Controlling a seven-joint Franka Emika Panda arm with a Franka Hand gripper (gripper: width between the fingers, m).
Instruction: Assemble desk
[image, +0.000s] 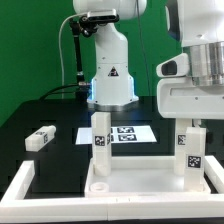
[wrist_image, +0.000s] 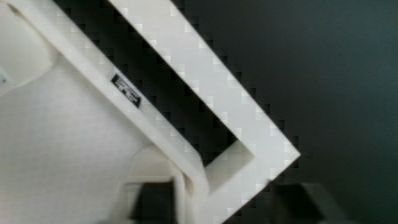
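Black tabletop (image: 60, 120) carries the panel (image: 140, 185) with two upright legs (image: 100, 135); jaws slightly open.

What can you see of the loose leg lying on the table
The loose leg is a short, square, white bar that looks like plastic, with a black-and-white tag on its side. It lies flat on the black table, toward the exterior view's left, apart from the tabletop and touching nothing else.
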